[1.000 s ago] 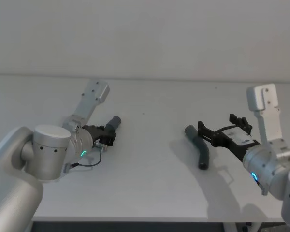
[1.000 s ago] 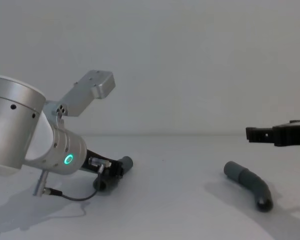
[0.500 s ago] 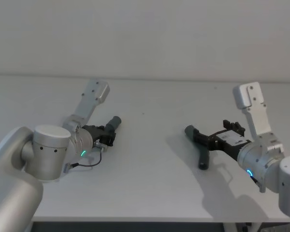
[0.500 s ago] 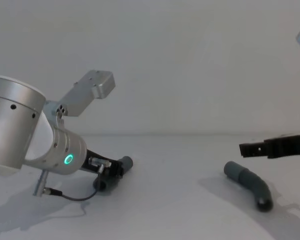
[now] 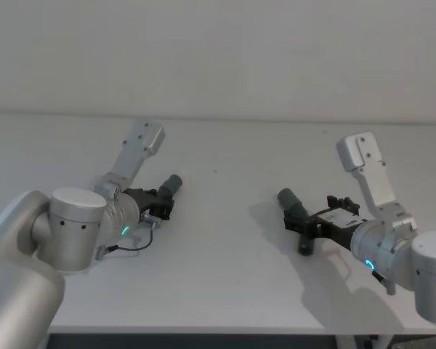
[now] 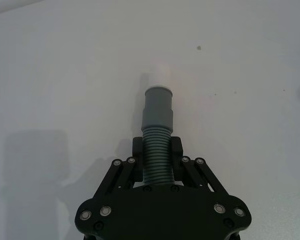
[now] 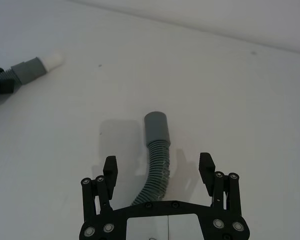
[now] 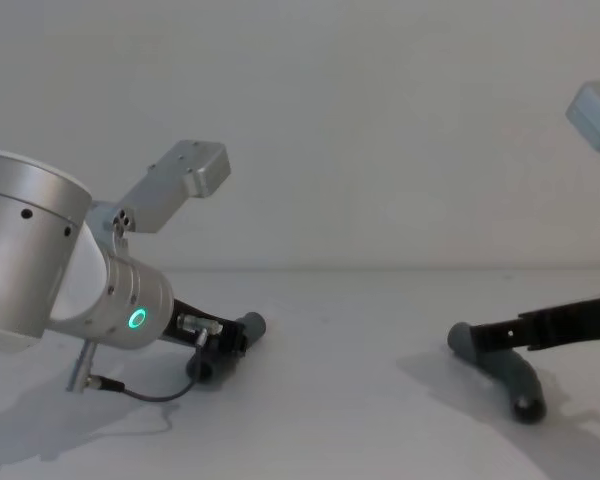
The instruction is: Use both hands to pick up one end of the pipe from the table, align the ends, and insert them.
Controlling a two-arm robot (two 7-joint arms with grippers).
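Note:
The nearly straight pipe piece [image 6: 157,115] lies on the white table [image 5: 225,262] with its pale tip pointing away from the arm. My left gripper [image 6: 157,152] is shut on its ribbed middle, low on the table at the left [image 5: 160,205] [image 8: 218,348]. The longer, bent pipe piece [image 7: 156,132] lies at the right [image 5: 292,201] [image 8: 520,385]. My right gripper [image 7: 158,167] is open and low over it [image 5: 309,224], one finger on each side of the ribbed bend without touching it. Its smooth grey cuff end [image 7: 156,125] sticks out beyond the fingertips.
The bare white tabletop runs between the two pieces [image 5: 225,218]. A plain pale wall [image 5: 218,58] stands behind the table, and the front edge [image 5: 203,331] is close below the arms. A thin black cable [image 8: 130,392] loops on the table by the left arm.
My right gripper has come down and toward the left, from above the bent piece to straddling it, still open. The left arm and its piece have not moved.

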